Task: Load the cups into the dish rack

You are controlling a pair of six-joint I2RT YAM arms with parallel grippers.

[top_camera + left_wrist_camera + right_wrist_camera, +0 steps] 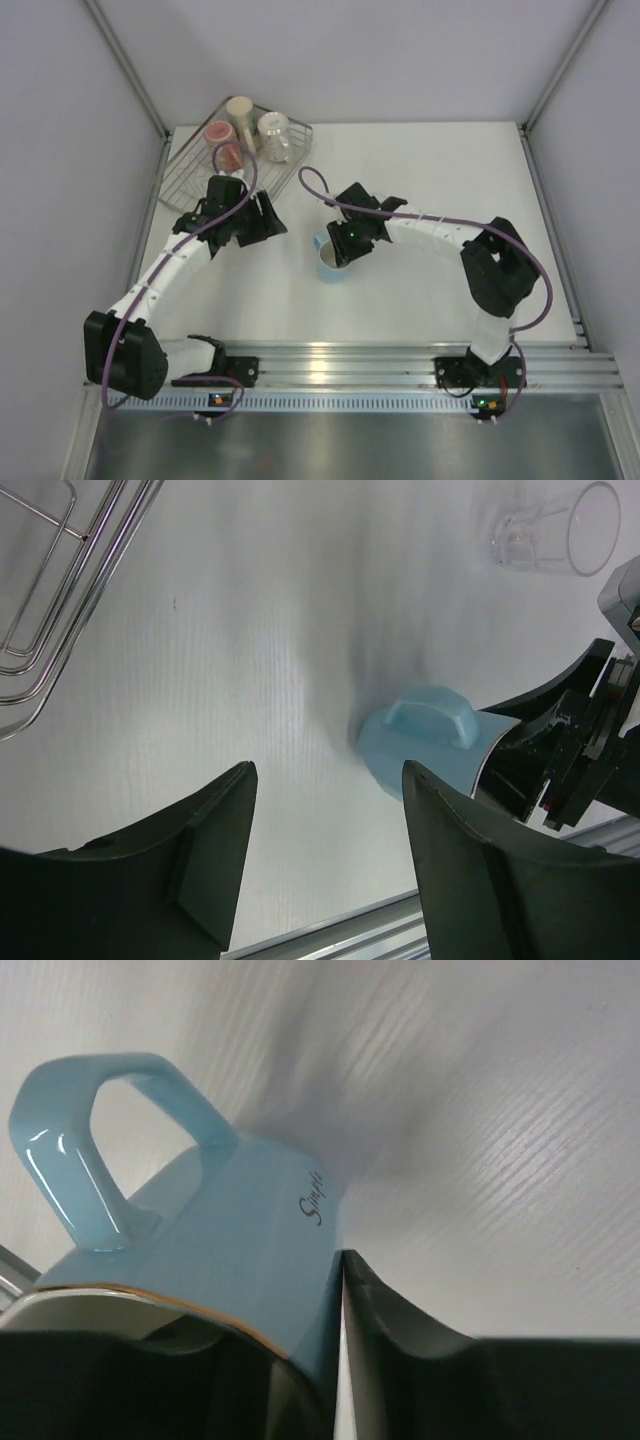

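The light blue cup [334, 263] is near the table's middle, mouth up. My right gripper [343, 243] is shut on its rim, one finger inside and one outside; the right wrist view shows the cup's wall clamped against the outer finger [450, 1380]. My left gripper [255, 222] is open and empty, left of the cup and just in front of the silver wire dish rack [185, 180]. The rack holds a cream mug [240, 108], a white dotted mug [274, 136] and a pink-red mug [219, 134]. A clear glass [550, 530] lies on the table.
In the left wrist view the blue cup [420, 742] and the right gripper's black fingers [560, 750] sit just beyond my open left fingers [215, 840]; the rack's wire corner [60, 590] is at the upper left. Metal rails run along the table's near edge [350, 365].
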